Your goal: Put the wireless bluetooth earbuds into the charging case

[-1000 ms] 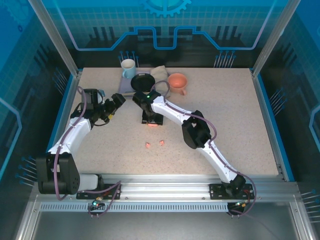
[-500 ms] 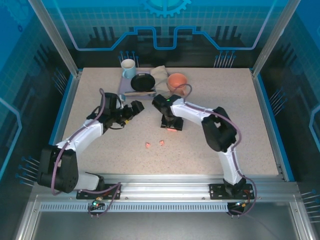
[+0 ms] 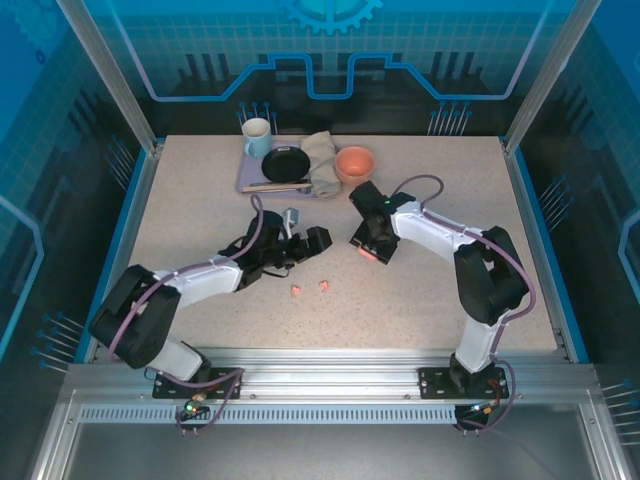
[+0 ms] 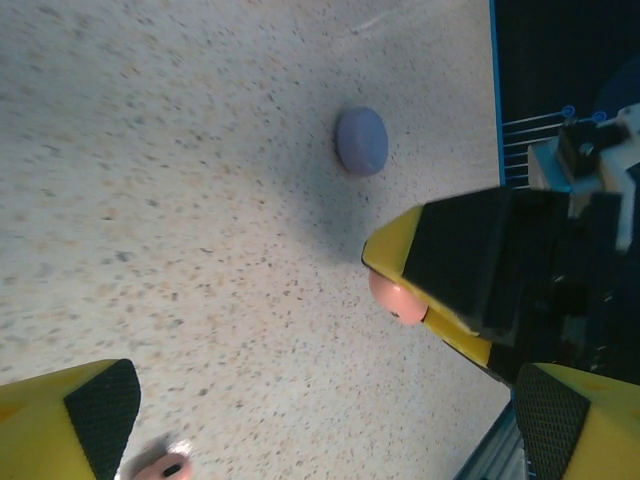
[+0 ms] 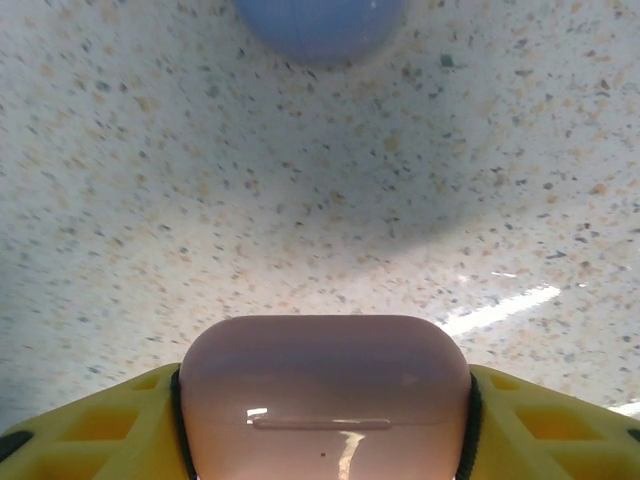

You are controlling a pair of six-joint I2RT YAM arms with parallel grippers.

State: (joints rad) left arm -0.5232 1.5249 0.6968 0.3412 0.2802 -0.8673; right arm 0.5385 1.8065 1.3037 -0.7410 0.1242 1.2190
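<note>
The table carries everything here except the pink case. My right gripper is partway closed, with its jaws pressed against the two sides of the pink case. That case hangs above the surface. My left gripper is just left of the pink case, jaws spread wide and holding nothing. A lilac case lies just ahead of the pink case, apart from it. One coral bud and another coral bud lie loose, left of the pink case and nearer my bases, close together but not touching.
</note>
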